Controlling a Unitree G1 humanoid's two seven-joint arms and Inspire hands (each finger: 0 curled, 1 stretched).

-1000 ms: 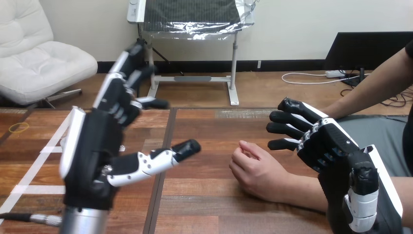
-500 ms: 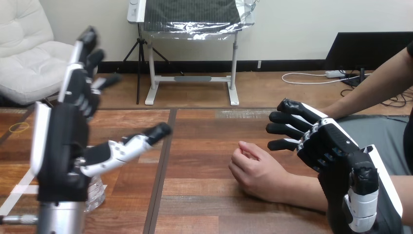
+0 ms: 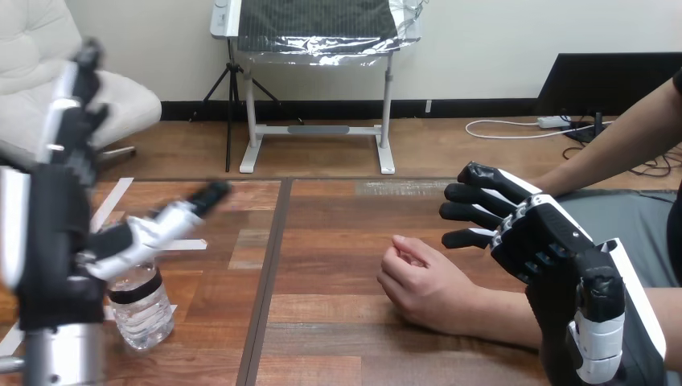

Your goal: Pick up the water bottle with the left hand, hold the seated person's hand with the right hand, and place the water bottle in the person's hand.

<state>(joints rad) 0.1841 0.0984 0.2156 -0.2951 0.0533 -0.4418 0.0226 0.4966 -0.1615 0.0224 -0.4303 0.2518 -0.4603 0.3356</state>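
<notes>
Left hand (image 3: 50, 233), fingers straight, stands at 9 o'clock of the upright water bottle (image 3: 143, 312) on the worktop (image 3: 338, 241). The right hand (image 3: 540, 237), fingers relaxed, hovers at 2 o'clock of the person's hand (image 3: 422, 283).

A clear water bottle (image 3: 145, 318) stands upright at left, well apart from the person's hand (image 3: 422, 283), resting curled.

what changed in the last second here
The left hand swung toward the view's left, fingers open and holding nothing, uncovering the water bottle that stands on the table beside it. The right hand, open, and the person's hand on the table kept their places, close together.
</notes>
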